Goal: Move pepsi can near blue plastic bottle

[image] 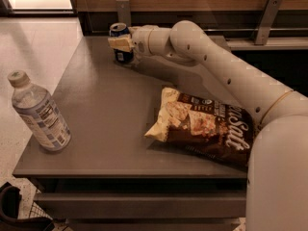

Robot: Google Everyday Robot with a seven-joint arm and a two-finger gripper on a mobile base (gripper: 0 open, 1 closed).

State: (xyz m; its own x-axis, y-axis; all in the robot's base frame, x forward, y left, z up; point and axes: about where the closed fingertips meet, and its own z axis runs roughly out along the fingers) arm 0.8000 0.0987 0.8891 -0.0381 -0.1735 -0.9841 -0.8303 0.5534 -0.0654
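Observation:
The pepsi can (pixel 123 56) leans slightly left at the far left back of the grey table (pixel 106 109), dark blue with a silver top. My gripper (pixel 120 44) is at the can, reaching in from the right, and a pale part of it crosses the front of the can's upper half. The blue plastic bottle (pixel 39 114) stands at the table's front left corner, slightly tilted, with a white cap and a pale printed label. It is far from the can and the gripper.
A brown chip bag (pixel 207 129) lies flat on the right half of the table under my arm (pixel 226 76). A wooden wall with metal brackets (pixel 267 18) runs behind the table. Pale floor (pixel 33 47) lies to the left.

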